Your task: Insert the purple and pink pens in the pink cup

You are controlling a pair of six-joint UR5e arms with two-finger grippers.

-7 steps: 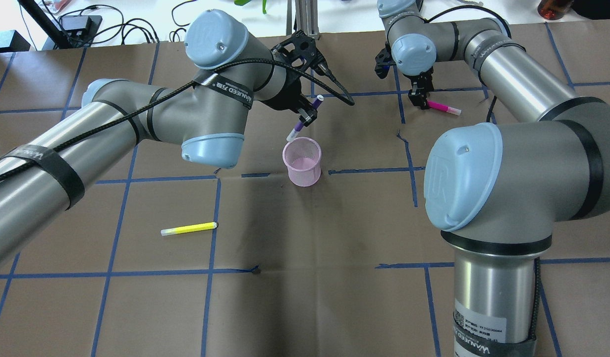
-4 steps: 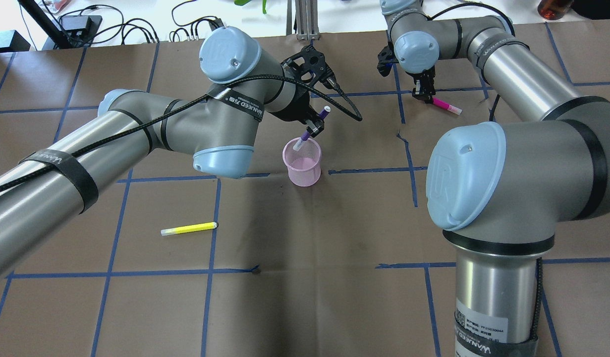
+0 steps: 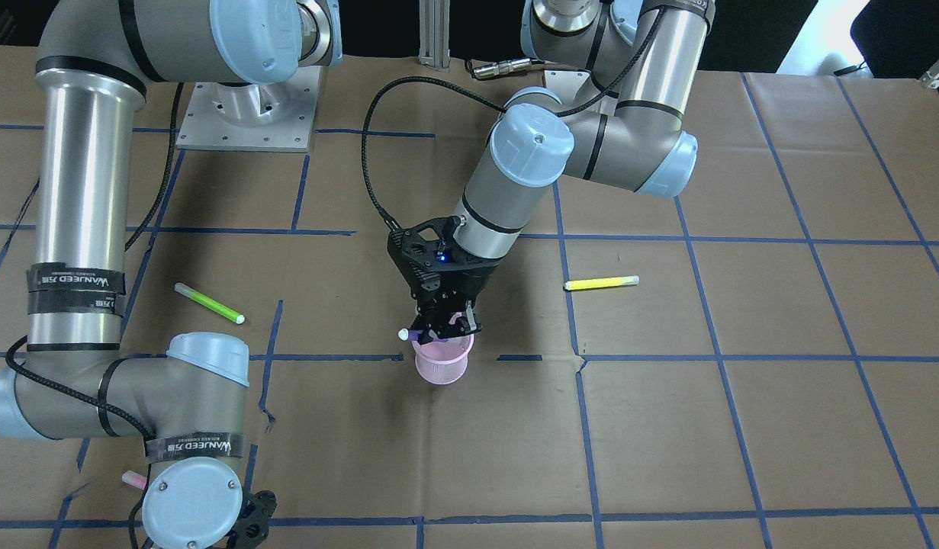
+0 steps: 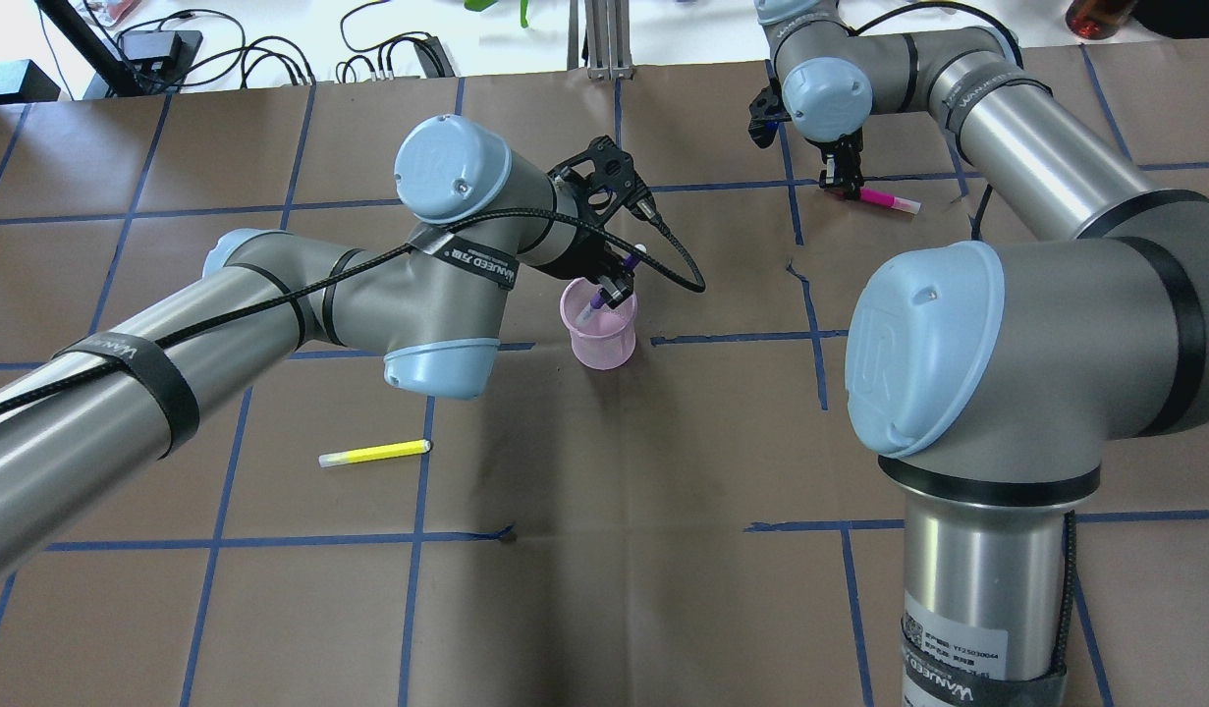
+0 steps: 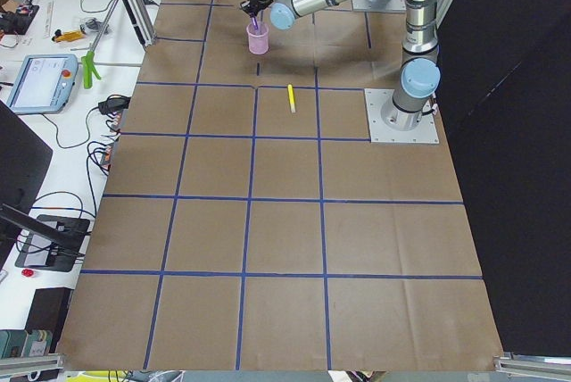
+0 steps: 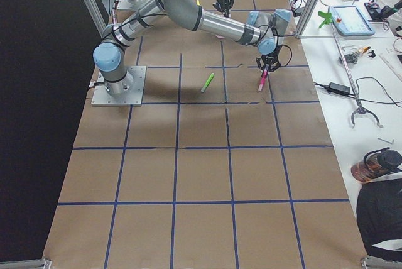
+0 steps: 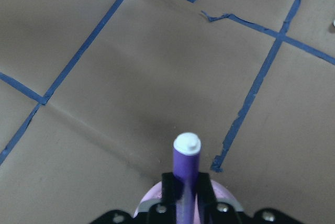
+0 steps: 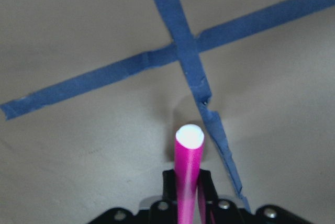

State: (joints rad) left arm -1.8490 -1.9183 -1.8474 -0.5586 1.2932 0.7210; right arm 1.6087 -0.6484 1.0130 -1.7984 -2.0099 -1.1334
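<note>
Status of left claw [image 4: 615, 288]: closed narrowly on the purple pen [image 4: 630, 261], gripping it partway along the barrel. The pen is tilted, with its white-capped end up and pointing away from the robot and its lower end inside the mouth of the pink cup [image 4: 600, 344]. The cup stands upright near the middle of the surface [image 4: 663, 471], beside a blue tape line [image 4: 722, 339]. In the left wrist view the cap rises between the two fingers, with the cup rim just below.

Status of right claw [image 4: 841, 183]: closed on one end of the pink pen [image 4: 887, 200], at the far right part of the surface, next to a crossing of tape lines. The pen sits low and nearly level; whether it touches the surface cannot be determined. It is well apart from the cup.

Other items: a yellow pen [image 4: 375, 453] lies flat on the robot's left side. A green pen [image 3: 208, 303] lies flat on its right side.
</note>
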